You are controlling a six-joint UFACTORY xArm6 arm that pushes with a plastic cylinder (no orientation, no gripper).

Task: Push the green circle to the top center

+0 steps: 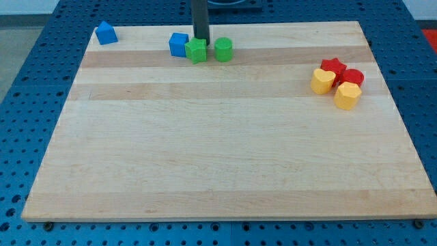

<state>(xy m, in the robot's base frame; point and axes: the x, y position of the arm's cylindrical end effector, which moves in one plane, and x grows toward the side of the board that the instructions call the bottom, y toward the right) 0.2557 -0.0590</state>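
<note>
The green circle (223, 49) sits near the view's top center on the wooden board (225, 150). A green star-like block (196, 50) lies just to its left, touching a blue cube (179, 44). My tip (202, 39) comes down from the view's top, right behind the green star block and up-left of the green circle, a small gap away from the circle.
A blue house-shaped block (105, 33) sits at the top left corner. At the right, a red star (333, 67), a red circle (352, 77), a yellow heart (322, 81) and a yellow hexagon (347, 96) are clustered together.
</note>
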